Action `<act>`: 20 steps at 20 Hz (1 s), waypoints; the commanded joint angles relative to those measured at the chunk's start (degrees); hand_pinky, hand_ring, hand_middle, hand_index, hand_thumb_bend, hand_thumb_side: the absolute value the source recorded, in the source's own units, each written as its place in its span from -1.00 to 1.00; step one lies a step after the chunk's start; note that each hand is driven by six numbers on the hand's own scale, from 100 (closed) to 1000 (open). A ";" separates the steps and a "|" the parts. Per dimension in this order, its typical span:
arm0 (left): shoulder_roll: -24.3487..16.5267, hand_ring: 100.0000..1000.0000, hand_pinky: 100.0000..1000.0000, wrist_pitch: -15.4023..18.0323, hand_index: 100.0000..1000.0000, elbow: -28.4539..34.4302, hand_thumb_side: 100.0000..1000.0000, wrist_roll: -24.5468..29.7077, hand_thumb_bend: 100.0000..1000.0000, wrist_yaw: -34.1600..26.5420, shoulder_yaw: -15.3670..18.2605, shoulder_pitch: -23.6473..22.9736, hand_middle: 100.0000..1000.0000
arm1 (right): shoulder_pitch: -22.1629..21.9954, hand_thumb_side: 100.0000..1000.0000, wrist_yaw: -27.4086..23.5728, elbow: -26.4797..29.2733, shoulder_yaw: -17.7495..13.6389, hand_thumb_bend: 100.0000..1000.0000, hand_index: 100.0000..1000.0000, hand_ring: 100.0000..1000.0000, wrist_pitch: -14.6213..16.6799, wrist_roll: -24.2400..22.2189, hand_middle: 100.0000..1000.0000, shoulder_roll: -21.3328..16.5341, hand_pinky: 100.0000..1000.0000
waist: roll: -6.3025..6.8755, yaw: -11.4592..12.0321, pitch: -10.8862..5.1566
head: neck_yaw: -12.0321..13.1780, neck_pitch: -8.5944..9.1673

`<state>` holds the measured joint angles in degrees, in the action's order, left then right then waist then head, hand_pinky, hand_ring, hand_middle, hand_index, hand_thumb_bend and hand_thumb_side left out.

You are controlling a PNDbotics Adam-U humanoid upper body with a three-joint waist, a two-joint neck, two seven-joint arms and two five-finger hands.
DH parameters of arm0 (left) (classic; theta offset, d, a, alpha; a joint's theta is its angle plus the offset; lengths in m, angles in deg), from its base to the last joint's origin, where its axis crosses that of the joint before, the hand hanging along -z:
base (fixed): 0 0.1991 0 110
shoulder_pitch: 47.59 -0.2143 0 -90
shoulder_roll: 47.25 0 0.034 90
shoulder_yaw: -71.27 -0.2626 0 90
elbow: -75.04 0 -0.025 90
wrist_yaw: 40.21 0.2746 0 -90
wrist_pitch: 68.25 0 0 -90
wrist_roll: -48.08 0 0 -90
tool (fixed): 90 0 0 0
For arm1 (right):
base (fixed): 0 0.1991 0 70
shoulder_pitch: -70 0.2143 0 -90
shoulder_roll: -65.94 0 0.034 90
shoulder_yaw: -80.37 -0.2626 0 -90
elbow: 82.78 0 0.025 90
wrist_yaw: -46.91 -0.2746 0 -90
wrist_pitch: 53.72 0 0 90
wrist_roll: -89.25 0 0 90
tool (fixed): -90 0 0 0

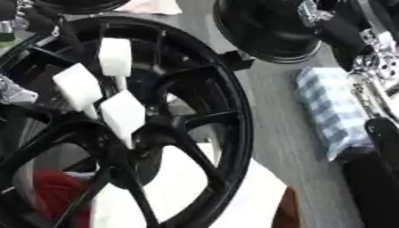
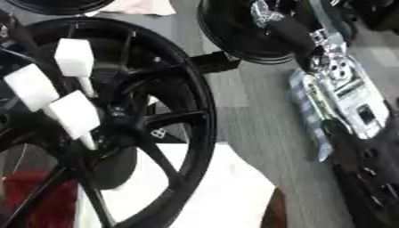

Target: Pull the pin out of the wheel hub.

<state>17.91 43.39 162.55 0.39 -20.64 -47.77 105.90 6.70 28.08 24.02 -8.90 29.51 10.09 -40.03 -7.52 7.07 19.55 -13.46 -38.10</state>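
The wheel (image 1: 156,129) fills the left, three white pins (image 1: 115,55) standing near its hub, while the right arm (image 2: 343,84) runs down the right edge with its hand in view at the upper right.

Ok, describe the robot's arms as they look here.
The right arm is black with a shiny silver bracket section showing round holes and a small dark marking. Of the left arm only a silver metal piece and black casing show at the edge. The right hand shows.
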 commanded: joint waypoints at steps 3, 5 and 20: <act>-0.55 0.50 0.70 9.68 0.67 -0.77 -0.52 9.65 -0.44 0.19 -0.73 0.47 0.43 | 0.75 -0.68 -0.54 0.50 -0.56 -0.86 0.20 0.27 0.34 0.09 0.04 -0.98 0.39 | 0.40 -0.16 -0.75 | 0.28 0.85; -0.50 0.51 0.71 9.69 0.68 -1.17 -0.54 9.65 -0.44 0.19 -1.37 0.37 0.45 | 0.77 -0.67 -0.52 0.46 -0.54 -0.86 0.20 0.28 0.35 0.14 0.04 -0.97 0.39 | 0.42 -0.15 -0.68 | 0.32 0.89; 0.23 0.51 0.72 8.93 0.66 -3.11 -0.64 9.65 -0.48 -1.46 -3.08 1.52 0.47 | 0.66 -0.66 -0.31 0.03 -0.39 -0.87 0.19 0.27 0.38 0.08 0.04 -1.15 0.39 | 0.95 -0.16 -0.54 | -0.26 1.35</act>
<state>18.72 43.12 159.20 0.66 -21.45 -51.01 106.04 6.72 28.04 23.68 -8.89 29.70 10.28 -39.70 -7.08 7.07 19.96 -13.48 -37.58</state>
